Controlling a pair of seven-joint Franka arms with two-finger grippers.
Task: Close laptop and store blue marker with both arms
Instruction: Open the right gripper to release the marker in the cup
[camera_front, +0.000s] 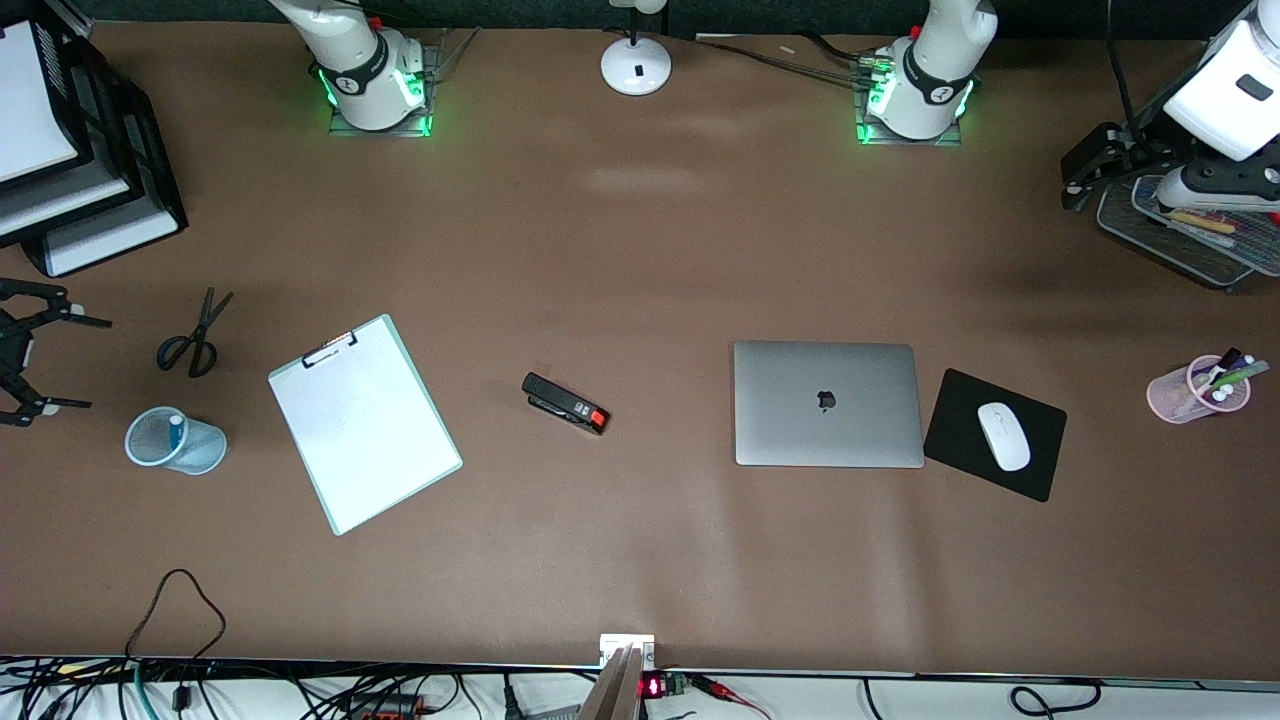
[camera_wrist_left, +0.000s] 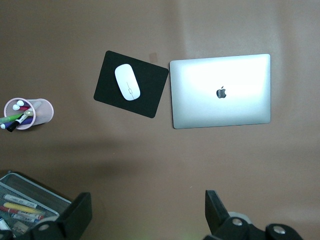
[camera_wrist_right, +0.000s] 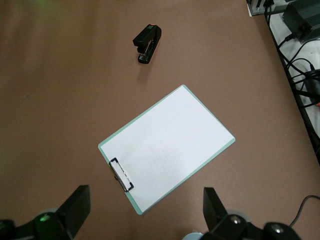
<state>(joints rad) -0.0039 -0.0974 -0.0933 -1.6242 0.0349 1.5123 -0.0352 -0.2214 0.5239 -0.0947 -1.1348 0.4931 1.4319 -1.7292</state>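
Note:
The silver-grey laptop (camera_front: 828, 403) lies shut on the table, apple logo up; it also shows in the left wrist view (camera_wrist_left: 220, 91). The blue marker (camera_front: 176, 430) stands in a light-blue mesh cup (camera_front: 200, 450) near the right arm's end of the table. My right gripper (camera_front: 70, 360) is open and empty above the table beside that cup; in the right wrist view (camera_wrist_right: 145, 210) its fingers straddle bare table by the clipboard. My left gripper (camera_front: 1085, 180) is open and empty (camera_wrist_left: 147, 212) above the table beside a mesh tray.
A clipboard (camera_front: 365, 423) and a stapler (camera_front: 565, 403) lie between cup and laptop, scissors near the cup. A black mouse pad (camera_front: 960, 410) with a white mouse (camera_front: 1003, 436) lies beside the laptop. A pink pen cup (camera_front: 1198, 390), a mesh tray (camera_front: 1180, 235) and stacked file trays (camera_front: 70, 150) stand at the table's ends.

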